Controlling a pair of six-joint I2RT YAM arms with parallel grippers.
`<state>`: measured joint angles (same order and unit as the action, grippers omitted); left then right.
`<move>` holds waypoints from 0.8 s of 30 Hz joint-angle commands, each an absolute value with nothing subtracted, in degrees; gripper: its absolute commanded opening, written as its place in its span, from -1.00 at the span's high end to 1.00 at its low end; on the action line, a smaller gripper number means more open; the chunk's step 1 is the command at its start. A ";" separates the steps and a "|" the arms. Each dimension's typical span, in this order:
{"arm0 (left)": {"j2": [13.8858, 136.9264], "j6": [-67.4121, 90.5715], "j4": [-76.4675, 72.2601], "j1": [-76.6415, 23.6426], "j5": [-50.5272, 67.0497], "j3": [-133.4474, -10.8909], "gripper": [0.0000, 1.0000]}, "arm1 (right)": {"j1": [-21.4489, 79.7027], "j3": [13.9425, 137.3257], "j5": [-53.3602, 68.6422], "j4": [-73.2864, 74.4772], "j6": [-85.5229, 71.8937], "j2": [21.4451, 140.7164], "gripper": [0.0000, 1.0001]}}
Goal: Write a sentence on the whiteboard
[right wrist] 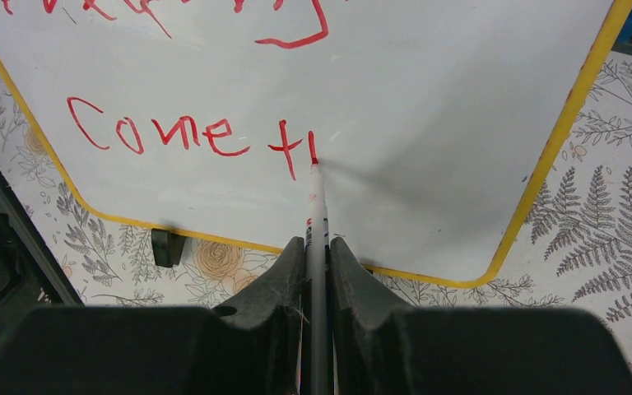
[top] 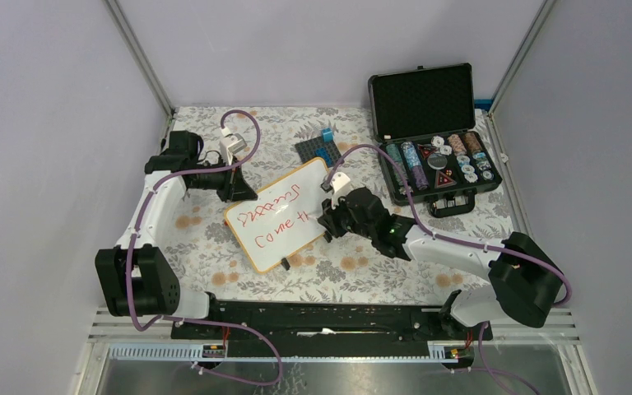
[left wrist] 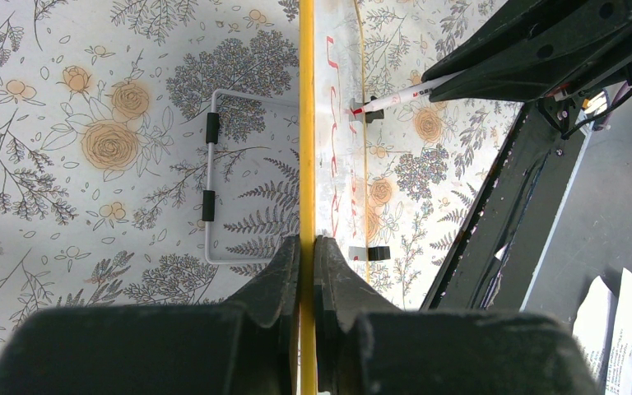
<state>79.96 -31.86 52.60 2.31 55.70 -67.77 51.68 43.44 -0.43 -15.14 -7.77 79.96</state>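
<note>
Left gripper (left wrist: 307, 243) clamps whiteboard (top: 273, 248) edge; right gripper (right wrist: 317, 243) clamps marker (right wrist: 317, 206). Open case (top: 421, 100) behind holds, apparently, chip stacks (top: 461, 148); baseplate (top: 313, 151) nearby.

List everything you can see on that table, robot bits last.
whiteboard: one, white with yellow rim, table centre
sentence: two red lines, on the board
marker: one, white with red tip, touching the board
case: one, black, open, far right, holding chip stacks
baseplate: one, dark grey, behind the board, blue brick on it
wire stand: one, white, by the board
left hand: shut on the board's edge
right hand: shut on the marker
</note>
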 commanded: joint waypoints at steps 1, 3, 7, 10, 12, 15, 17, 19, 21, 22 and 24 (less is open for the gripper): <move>79.97 -33.49 52.77 1.25 55.02 -67.34 1.00 | 51.33 46.37 -1.93 -16.18 -7.11 80.02 1.00; 80.07 -33.49 52.72 1.24 55.07 -67.45 1.00 | 51.33 46.64 -2.34 -16.10 -6.91 80.14 1.00; 80.00 -33.42 52.75 1.23 54.98 -67.59 1.00 | 51.40 47.28 -3.31 -15.35 -6.75 80.44 1.00; 80.11 -33.44 52.80 1.29 54.94 -67.65 1.00 | 51.33 47.16 -4.24 -15.00 -6.74 80.20 1.00; 80.24 -33.46 52.81 1.24 55.02 -67.65 1.00 | 51.25 46.99 -4.95 -14.79 -6.72 79.75 1.00; 80.24 -33.37 52.80 1.23 55.12 -67.66 1.00 | 51.26 46.86 -5.26 -14.49 -6.64 79.30 1.00; 80.16 -33.33 52.78 1.24 55.11 -67.71 1.00 | 51.24 46.82 -5.42 -14.42 -6.72 79.13 1.00; 80.07 -33.35 52.78 1.24 54.97 -67.72 1.00 | 51.24 46.72 -5.36 -14.41 -6.70 78.96 1.00; 79.98 -33.26 52.83 1.27 54.98 -67.75 1.00 | 51.24 46.31 -5.26 -14.47 -6.72 78.38 1.00; 79.91 -33.25 52.73 1.25 54.94 -67.65 1.00 | 51.24 46.01 -5.22 -14.50 -6.70 77.99 1.00; 79.81 -33.31 52.73 1.23 54.96 -67.58 1.00 | 51.24 45.00 -5.10 -14.95 -6.74 76.61 1.00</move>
<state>79.96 -31.83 52.62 2.31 55.70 -67.77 51.68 44.84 -3.01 -14.33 -7.40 79.85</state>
